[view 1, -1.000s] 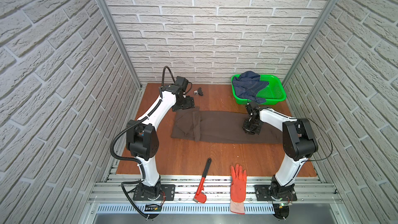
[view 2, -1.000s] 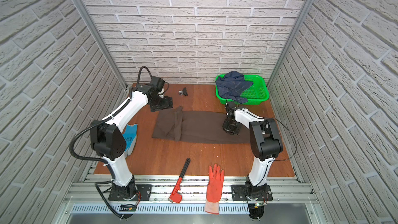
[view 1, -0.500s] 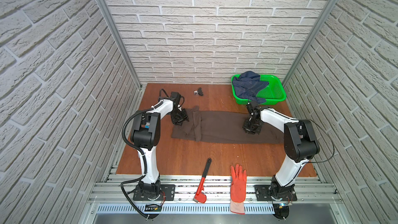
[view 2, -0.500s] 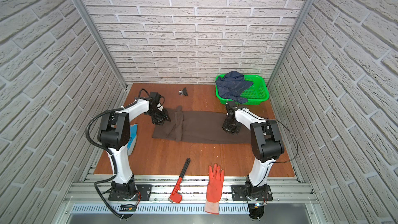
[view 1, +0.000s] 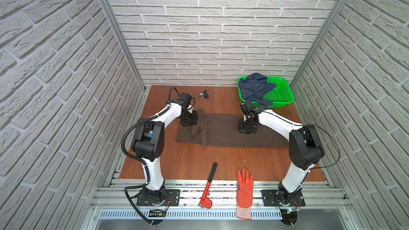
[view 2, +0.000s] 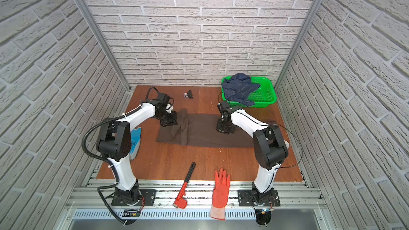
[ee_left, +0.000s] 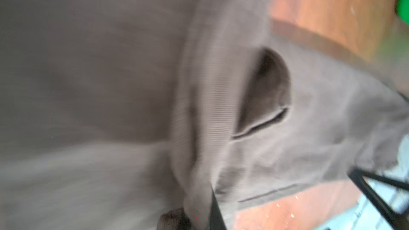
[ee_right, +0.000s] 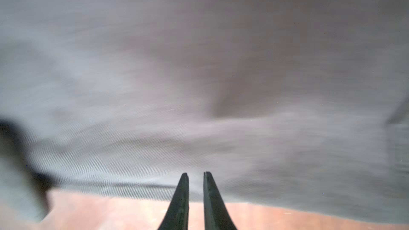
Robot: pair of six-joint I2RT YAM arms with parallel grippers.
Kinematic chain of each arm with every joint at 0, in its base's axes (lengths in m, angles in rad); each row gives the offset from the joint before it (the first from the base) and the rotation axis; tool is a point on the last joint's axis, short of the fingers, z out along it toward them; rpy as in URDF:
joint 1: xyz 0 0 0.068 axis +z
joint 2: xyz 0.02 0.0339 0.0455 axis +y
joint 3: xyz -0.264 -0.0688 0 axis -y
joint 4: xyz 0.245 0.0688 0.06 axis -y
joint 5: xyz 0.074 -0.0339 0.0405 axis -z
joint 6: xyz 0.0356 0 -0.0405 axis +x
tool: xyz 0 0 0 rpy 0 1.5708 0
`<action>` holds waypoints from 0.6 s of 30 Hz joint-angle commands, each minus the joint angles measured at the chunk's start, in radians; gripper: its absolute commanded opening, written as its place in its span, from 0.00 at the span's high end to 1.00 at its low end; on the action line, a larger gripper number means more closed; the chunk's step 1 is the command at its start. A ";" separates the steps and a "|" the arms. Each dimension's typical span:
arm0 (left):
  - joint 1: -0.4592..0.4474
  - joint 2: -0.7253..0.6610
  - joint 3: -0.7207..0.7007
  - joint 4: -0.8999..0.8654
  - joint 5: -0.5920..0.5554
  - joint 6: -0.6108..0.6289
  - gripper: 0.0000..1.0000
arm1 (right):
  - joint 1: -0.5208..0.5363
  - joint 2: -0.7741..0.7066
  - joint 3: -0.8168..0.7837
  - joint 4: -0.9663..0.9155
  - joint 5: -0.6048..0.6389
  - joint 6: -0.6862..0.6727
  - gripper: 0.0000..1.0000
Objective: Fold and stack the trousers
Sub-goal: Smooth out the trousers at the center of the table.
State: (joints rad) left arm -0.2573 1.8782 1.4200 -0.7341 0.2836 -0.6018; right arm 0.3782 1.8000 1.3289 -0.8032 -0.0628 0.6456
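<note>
Trousers: long dark brown trousers [view 1: 225,132] of thin soft fabric are laid flat on the brown wooden counter [view 1: 199,162], beneath both pincers. The cloth runs from one pincer to the other and on past the right one.
Left pincer: the left pincer [view 1: 188,121] is pressed together at a corner of the cloth's end. In the blurred wrist view cloth is gathered at its fingertip, so a pinch on the trousers is judged likely. A ribbed band and a pocket slit are seen just beside it.
Right pincer: the right pincer [ee_right: 195,173] is almost pressed together, with only a narrow gap left. Its tips are set on the cloth near one long edge, and no cloth is held between them.
Step in hand: the folded-over end of the cloth is being straightened with the left pincer. Most of the length is not yet folded.
Next move: the left end of the trousers is to be shifted and spread with the left pincer, while the right one stays about where it is, so that the thin cloth is not bunched.
Nearby: a green plastic basket [view 1: 285,98] lies just beyond the right pincer and is to be kept clear of.
</note>
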 commanded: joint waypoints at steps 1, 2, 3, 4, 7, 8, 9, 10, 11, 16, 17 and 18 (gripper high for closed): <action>0.099 -0.098 0.037 -0.130 -0.204 0.083 1.00 | 0.021 0.014 0.019 -0.024 0.004 -0.006 0.84; 0.127 -0.112 0.054 -0.171 -0.278 0.109 1.00 | 0.022 0.015 0.017 -0.025 0.010 -0.005 0.84; 0.151 -0.121 0.066 -0.201 -0.333 0.132 1.00 | 0.023 0.014 0.016 -0.025 0.013 -0.005 0.84; 0.180 -0.127 0.075 -0.232 -0.406 0.153 1.00 | 0.023 0.014 0.013 -0.027 0.020 -0.004 0.84; 0.254 -0.129 0.050 -0.242 -0.548 0.197 1.00 | 0.023 0.020 0.001 -0.024 0.040 -0.002 0.84; 0.276 -0.121 0.037 -0.235 -0.584 0.203 1.00 | 0.023 0.024 -0.003 -0.024 0.048 -0.001 0.84; 0.290 -0.107 0.028 -0.227 -0.610 0.208 1.00 | 0.023 0.030 -0.006 -0.023 0.053 0.000 0.84; 0.307 -0.088 0.019 -0.218 -0.638 0.212 1.00 | 0.022 0.038 -0.009 -0.021 0.056 0.002 0.84; 0.322 -0.062 0.016 -0.215 -0.667 0.212 1.00 | 0.022 0.046 -0.012 -0.017 0.058 0.003 0.84; 0.352 0.020 0.050 -0.262 -0.753 0.203 0.58 | 0.023 0.060 -0.025 -0.016 0.059 0.003 0.84; 0.345 0.008 0.055 -0.269 -0.774 0.203 0.51 | 0.022 0.057 -0.027 -0.017 0.061 0.002 0.84; 0.333 -0.009 0.057 -0.266 -0.784 0.208 0.45 | 0.023 0.052 -0.029 -0.019 0.063 0.002 0.84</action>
State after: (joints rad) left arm 0.0902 1.9007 1.4609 -0.9470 -0.4004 -0.4095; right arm 0.4007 1.8580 1.3113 -0.8124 -0.0196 0.6468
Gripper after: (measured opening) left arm 0.519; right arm 0.156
